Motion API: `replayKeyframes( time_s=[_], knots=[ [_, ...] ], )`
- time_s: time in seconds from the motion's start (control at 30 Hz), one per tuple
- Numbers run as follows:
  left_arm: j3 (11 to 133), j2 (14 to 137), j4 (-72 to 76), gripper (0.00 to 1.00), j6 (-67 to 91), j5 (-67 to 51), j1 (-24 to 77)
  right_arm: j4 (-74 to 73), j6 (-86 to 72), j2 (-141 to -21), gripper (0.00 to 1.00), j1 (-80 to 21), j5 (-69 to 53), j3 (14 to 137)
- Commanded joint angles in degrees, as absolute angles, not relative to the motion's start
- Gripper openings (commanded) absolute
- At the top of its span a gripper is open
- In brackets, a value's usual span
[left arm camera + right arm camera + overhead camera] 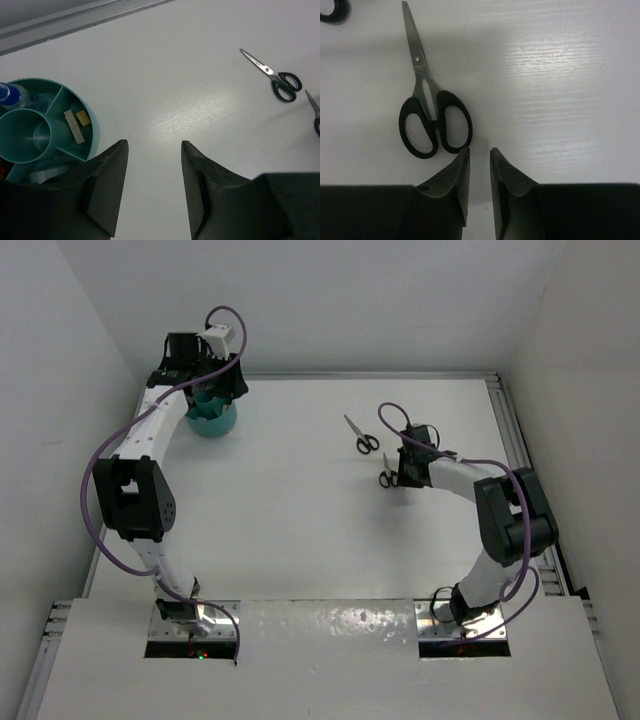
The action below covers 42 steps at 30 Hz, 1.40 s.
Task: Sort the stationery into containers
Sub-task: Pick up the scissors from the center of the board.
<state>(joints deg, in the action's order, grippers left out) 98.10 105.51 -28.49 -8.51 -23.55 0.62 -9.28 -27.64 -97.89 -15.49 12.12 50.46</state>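
Teal plastic forms the round desk organiser (pixel 93 122), which stands at the far left of the table (pixel 175 65), directly below the left claw (pixel 155 145). This claw hangs with its jaws partly open and empty, a posture consistent with a finished drop-off.

Organiser contents:
- Outer compartment: a white eraser (pixel 74 128) and a tan eraser (pixel 83 118), side by side.
- Adjacent outer compartment: a blue-capped glue bottle (pixel 15 96).
- Central round well: appears empty.
- Near compartment: a pale grey item, partly hidden; identity cannot be told.

Two black-handled scissors remain on the table, well apart from the organiser. The nearer scissors (pixel 436 131) lie flat, blades closed, handles just beside the right claw (pixel 480 150). This claw holds nothing, its jaws only narrowly apart and offset from the handles. Judged from this, a grasp requires wider jaws and re-centring. The second scissors (pixel 270 71) lie a little farther off.
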Motion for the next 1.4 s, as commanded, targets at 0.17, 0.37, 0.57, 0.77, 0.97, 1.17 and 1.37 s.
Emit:
replayKeyframes(
  time_s=[0.17, 0.37, 0.57, 0.77, 0.97, 1.17, 1.37],
  knots=[
    [97.03, 101.69, -26.28, 0.45, -8.09, -24.52, 0.0, -6.77, -27.42, -100.63, 0.22, -16.7, 10.63, 52.99],
    [96.59, 101.34, -26.37, 0.45, -8.26, -24.52, 0.09, -7.03, -28.04, -103.88, 0.23, -16.7, 11.25, 56.25],
    [96.5, 101.25, -26.28, 0.45, -8.26, -24.61, 0.0, -7.74, -29.09, -104.6, 0.22, -16.61, 10.55, 57.48],
    [96.5, 101.6, -26.02, 0.45, -8.0, -24.7, 0.0, -6.68, -28.57, -100.12, 0.22, -17.05, 11.86, 58.44],
    [96.5, 101.51, -25.75, 0.45, -7.47, -25.14, 0.0, -6.68, -28.83, -100.45, 0.22, -17.58, 12.04, 60.82],
    [96.59, 101.25, -26.19, 0.45, -8.0, -24.79, 0.09, -9.4, -29.88, -103.88, 0.22, -17.67, 13.01, 62.23],
    [96.68, 101.34, -26.1, 0.45, -8.0, -25.05, 0.0, -10.81, -30.76, -106.34, 0.22, -17.67, 12.66, 62.67]
  ],
)
